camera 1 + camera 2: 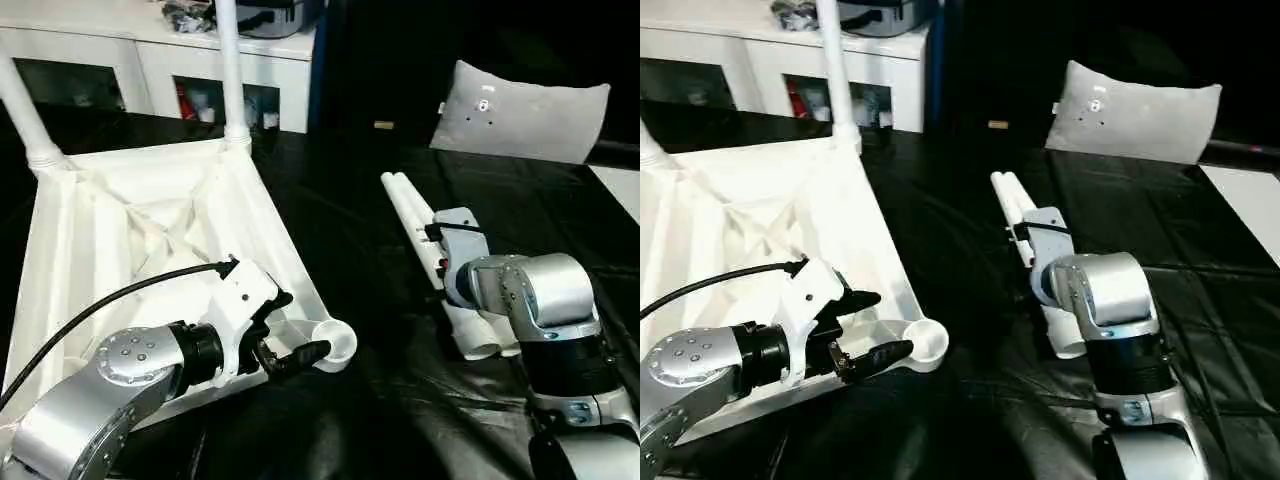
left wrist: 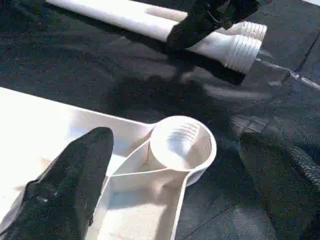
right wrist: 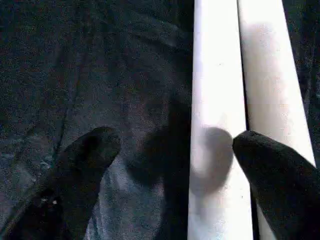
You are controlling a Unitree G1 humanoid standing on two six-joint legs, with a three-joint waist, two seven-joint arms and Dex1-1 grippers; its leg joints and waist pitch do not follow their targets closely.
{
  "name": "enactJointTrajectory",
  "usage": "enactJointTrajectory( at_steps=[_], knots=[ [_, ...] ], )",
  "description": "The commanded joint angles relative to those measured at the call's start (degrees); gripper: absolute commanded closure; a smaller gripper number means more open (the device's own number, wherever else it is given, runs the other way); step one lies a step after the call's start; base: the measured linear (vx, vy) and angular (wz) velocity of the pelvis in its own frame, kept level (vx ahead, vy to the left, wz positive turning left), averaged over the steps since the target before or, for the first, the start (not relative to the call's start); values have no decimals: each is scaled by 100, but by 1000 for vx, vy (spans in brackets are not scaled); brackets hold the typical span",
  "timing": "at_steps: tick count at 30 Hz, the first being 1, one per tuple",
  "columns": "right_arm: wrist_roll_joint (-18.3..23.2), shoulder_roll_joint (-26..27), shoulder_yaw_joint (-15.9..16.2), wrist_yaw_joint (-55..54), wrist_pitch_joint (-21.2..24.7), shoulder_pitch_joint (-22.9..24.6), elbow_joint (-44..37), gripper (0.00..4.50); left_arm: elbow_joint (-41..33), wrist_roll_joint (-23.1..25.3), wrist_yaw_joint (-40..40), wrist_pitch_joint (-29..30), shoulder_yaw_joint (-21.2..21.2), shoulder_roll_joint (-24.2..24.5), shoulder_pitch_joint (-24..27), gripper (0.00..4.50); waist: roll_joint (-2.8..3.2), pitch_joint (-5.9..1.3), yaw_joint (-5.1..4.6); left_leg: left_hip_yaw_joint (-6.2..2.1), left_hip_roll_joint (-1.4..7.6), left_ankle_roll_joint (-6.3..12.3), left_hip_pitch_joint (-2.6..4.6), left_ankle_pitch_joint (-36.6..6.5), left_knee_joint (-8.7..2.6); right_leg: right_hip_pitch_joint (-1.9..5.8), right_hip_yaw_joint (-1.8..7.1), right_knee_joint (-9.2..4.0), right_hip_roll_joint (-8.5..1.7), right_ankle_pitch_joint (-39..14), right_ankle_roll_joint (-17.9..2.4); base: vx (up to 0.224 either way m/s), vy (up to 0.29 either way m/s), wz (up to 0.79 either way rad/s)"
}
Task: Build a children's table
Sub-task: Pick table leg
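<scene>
The white plastic square tabletop (image 1: 150, 240) lies upside down on the black-covered bench (image 1: 360, 250), ribbed underside up so its round corner sockets face upward for legs. 2 white tapered tube legs (image 1: 232, 70) already stand in the far corners. The left end effector (image 1: 285, 335) is spread wide, grasping nothing, its fingers straddling the near empty corner socket (image 2: 182, 145), probably to steady the top. The 2 remaining white tube legs (image 3: 220, 100) lie side by side to the right. The right end effector (image 3: 172, 165) hangs released just over them, one leg between its fingers, apparently set to grasp it.
</scene>
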Motion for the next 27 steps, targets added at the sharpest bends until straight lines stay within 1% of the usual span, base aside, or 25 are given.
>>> enactJointTrajectory(
  at_steps=[1, 2, 4, 8, 10, 12, 14, 15, 16, 17, 19, 21, 23, 24, 27],
  knots=[
    [-5, -78, -163, -43, 115, 61, -140, 6, -111, -19, 36, 20, -65, 29, -48, 0, 83, -280, -9, -21, 226, -544, 44, -372, -467, 188, 249, -396, -386, -44, -816, 0, 0, 0],
    [-12, -101, -160, -36, 132, 77, -163, 6, -113, -21, 38, 18, -69, 38, -45, 0, 80, -278, -13, -22, 227, -552, 45, -381, -470, 186, 247, -398, -387, -51, -811, 0, 0, 0],
    [-48, -141, -166, -42, 101, 118, -198, 6, -123, -31, 43, 23, -80, 43, -42, 0, 91, -279, -12, -23, 227, -572, 49, -412, -467, 185, 246, -405, -386, -75, -803, 0, 0, 0],
    [-45, -203, -179, -17, 77, 143, -165, 6, -107, -34, 44, 21, -104, 42, -64, 0, 86, -277, -19, -21, 226, -559, 49, -452, -466, 184, 248, -411, -388, -128, -816, 0, 0, 0],
    [-42, -238, -162, 2, 47, 178, -88, 6, -94, -28, 40, 11, -118, 52, -64, 0, 93, -275, -18, -23, 228, -562, 47, -458, -467, 185, 249, -413, -388, -130, -823, 0, 0, 0],
    [3, -217, -208, 49, 71, 214, -32, 6, -106, -36, 41, 19, -120, 55, -62, 0, 96, -277, -20, -24, 227, -559, 46, -450, -468, 185, 247, -408, -387, -110, -833, 0, 0, 0],
    [59, -198, -237, 108, 96, 254, 3, 6, -111, -46, 47, 26, -120, 49, -63, 0, 82, -274, -19, -21, 228, -530, 43, -450, -467, 189, 249, -415, -390, -117, -852, 0, 0, 0],
    [63, -195, -239, 111, 98, 256, 4, 6, -111, -46, 47, 26, -121, 49, -63, 0, 85, -273, -19, -22, 228, -527, 42, -445, -467, 189, 250, -415, -392, -127, -856, 0, 0, 0],
    [102, -174, -252, 147, 131, 277, 0, 6, -109, -45, 49, 22, -125, 57, -60, 0, 100, -269, -19, -22, 228, -526, 46, -471, -467, 182, 250, -417, -393, -164, -862, 0, 0, 0],
    [122, -165, -257, 166, 152, 285, -7, 6, -110, -46, 49, 21, -127, 63, -57, 0, 95, -270, -24, -23, 230, -523, 47, -486, -467, 183, 248, -417, -388, -178, -864, 0, 0, 0],
    [207, -146, -213, 260, 221, 375, -49, 40, -110, -50, 53, 21, -138, 80, -58, 0, 99, -266, -23, -24, 231, -514, 44, -481, -470, 180, 248, -420, -389, -178, -868, 0, 0, 0],
    [258, -151, -149, 318, 273, 428, -95, 40, -105, -58, 53, 17, -142, 84, -64, 0, 97, -268, -20, -24, 232, -512, 46, -459, -469, 184, 250, -417, -391, -147, -876, 0, 0, 0],
    [291, -138, -130, 355, 308, 454, -130, 75, -101, -59, 50, 13, -145, 86, -68, 0, 99, -264, -20, -23, 232, -495, 47, -469, -470, 182, 251, -422, -391, -149, -882, 0, 0, 0],
    [323, -117, -124, 392, 345, 467, -162, 84, -89, -59, 44, 10, -149, 89, -81, 0, 103, -263, -19, -26, 231, -495, 46, -471, -473, 182, 251, -421, -390, -158, -895, 0, 0, 0],
    [377, -108, -118, 426, 395, 481, -192, 93, -74, -56, 46, 4, -157, 84, -100, 0, 98, -251, -23, -27, 238, -499, 49, -588, -481, 173, 251, -440, -400, -376, -894, 0, 0, 0]
  ],
)
